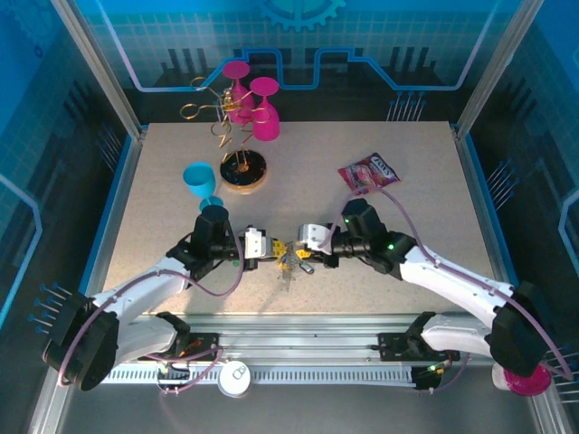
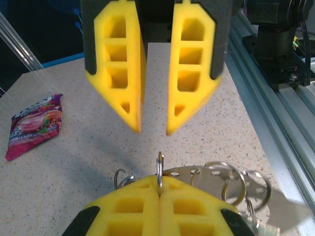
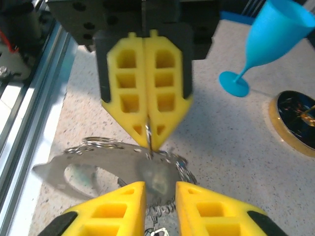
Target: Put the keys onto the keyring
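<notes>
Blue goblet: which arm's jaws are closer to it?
Left. The left arm holds its jaws just nearside and right of the blue goblet; the right arm holds its jaws facing them, farther right.

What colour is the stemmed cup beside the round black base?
Bright blue; the cup shows best from the right wrist.

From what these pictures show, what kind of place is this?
Most likely a robot lab test cell: a speckled table fenced by metal posts and dark printed panels, two arms bolted at its near rail, and props like a blue cup.
</notes>
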### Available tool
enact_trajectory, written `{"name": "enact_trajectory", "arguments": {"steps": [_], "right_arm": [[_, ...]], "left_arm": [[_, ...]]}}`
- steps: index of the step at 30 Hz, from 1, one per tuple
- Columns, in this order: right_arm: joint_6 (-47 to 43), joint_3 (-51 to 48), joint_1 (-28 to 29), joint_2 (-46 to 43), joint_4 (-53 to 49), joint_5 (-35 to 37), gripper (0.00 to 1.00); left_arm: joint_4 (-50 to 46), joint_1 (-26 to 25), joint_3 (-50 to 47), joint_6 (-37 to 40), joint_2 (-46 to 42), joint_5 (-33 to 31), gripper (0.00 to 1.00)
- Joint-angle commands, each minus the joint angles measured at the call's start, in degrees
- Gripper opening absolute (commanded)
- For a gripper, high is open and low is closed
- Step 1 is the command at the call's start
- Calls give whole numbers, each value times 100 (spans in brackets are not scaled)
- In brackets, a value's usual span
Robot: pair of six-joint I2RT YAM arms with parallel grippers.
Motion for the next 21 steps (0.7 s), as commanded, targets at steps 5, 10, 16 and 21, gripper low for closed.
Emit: {"name": "enact_trajectory", "arguments": {"steps": [5, 10, 16, 21], "right_arm": [[685, -590, -61, 64, 1793, -593, 26], [746, -597, -56, 202, 2074, -694, 27], [805, -571, -34, 327, 2271, -804, 23], [797, -514, -17, 435, 2346, -827, 15]], "left_arm": [[920, -41, -194, -372, 75, 567, 0], [1083, -39, -222, -476, 140, 621, 0], [1158, -41, -223, -520, 189, 664, 0], [1214, -37, -222, -569, 213, 708, 0]]}}
